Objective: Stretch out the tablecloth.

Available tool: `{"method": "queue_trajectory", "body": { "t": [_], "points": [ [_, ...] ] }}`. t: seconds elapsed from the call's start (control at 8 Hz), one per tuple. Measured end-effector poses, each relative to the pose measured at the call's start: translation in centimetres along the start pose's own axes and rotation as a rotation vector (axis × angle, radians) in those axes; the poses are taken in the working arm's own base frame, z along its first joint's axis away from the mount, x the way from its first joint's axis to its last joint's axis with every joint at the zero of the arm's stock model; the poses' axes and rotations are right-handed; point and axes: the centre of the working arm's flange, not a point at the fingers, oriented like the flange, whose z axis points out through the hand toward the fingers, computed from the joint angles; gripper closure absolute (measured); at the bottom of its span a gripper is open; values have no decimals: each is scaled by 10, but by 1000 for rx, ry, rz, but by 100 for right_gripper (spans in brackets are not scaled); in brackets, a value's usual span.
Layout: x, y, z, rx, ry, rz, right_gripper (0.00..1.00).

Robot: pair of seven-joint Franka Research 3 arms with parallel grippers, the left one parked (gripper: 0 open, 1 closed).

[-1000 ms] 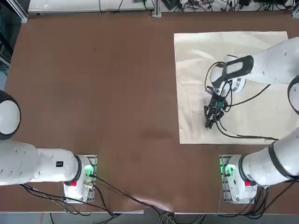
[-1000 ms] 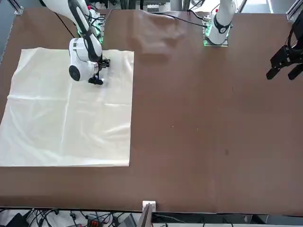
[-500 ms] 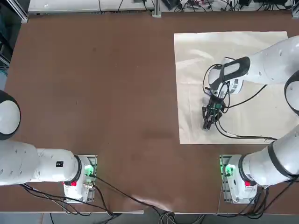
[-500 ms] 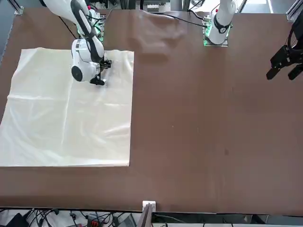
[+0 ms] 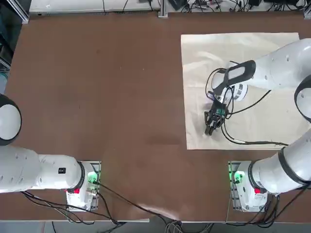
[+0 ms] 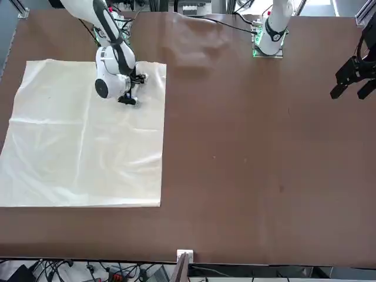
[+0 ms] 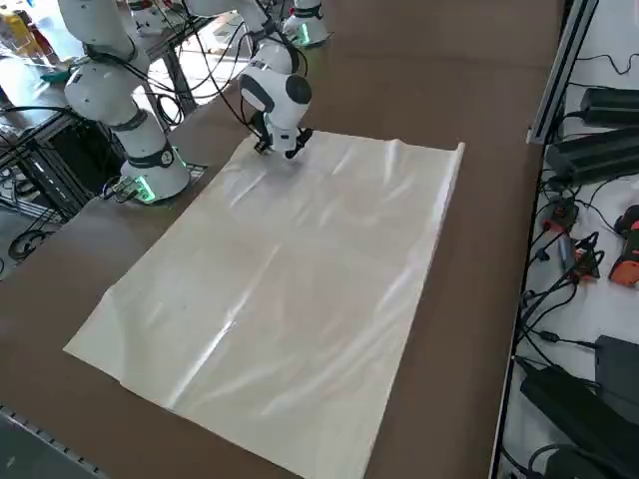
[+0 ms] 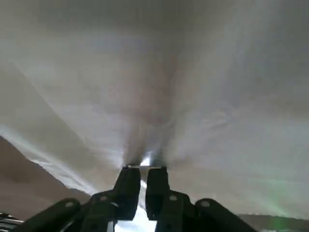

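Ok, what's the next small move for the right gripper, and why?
I'd probably raise the right gripper gently off the tablecloth: the cloth already lies spread out with fairly straight edges and only faint creases, and a narrow gap shows between the fingers, so dragging seems unnecessary.

The tablecloth [image 5: 214, 58] lies on the table [image 5: 97, 97], right of its middle — the right gripper [image 5: 210, 130] is at the cloth's near left part, the right arm's base [image 5: 243, 189] before it, cables [image 7: 554, 299] behind it, past the table.
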Motion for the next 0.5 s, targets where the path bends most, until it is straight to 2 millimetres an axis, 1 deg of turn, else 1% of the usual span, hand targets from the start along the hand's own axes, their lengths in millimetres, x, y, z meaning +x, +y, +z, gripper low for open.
{"method": "queue_trajectory", "body": {
  "t": [0.38, 0.5],
  "points": [
    [0, -8, 3, 17, -1, 4, 85],
    [-1, -14, 5, 30, 0, 7, 85]
  ]
}}
